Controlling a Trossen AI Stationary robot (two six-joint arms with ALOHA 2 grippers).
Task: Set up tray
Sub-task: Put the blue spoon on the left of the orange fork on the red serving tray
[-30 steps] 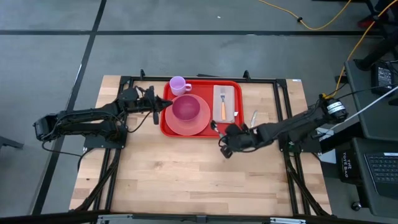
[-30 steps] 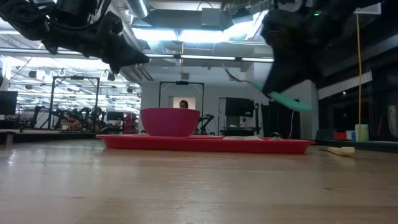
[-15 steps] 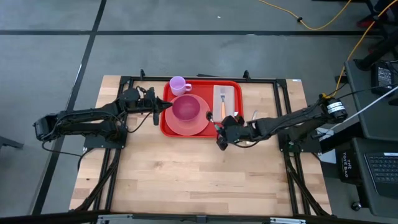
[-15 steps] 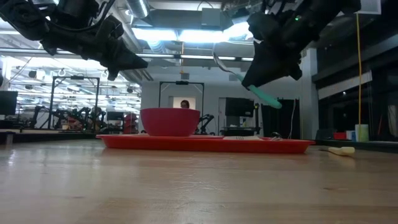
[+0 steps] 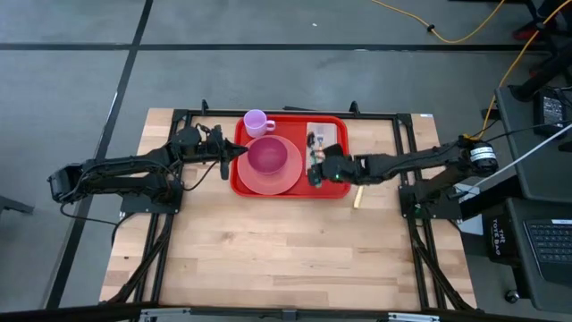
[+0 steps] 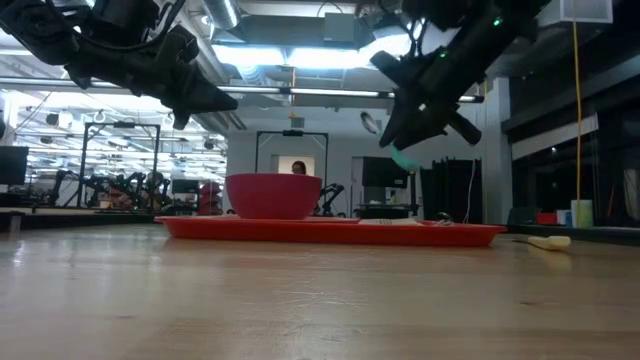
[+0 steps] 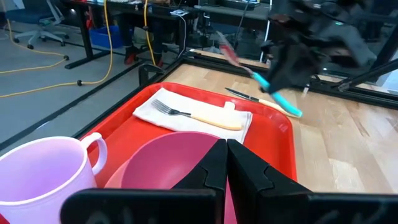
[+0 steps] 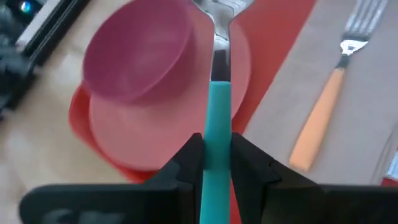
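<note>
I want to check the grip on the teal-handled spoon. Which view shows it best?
The right wrist view: the teal-handled spoon fills the middle, clamped in the right gripper. The left wrist view shows it from afar, above the tray. The low view catches only its bowl and handle tip; the high view barely shows it.

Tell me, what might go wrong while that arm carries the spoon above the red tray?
The right gripper pinches only the teal-handled spoon by its slim handle, so it may twist or slip out. Lowered carelessly, it could land on the orange-handled fork on the napkin or knock the pink bowl.
</note>
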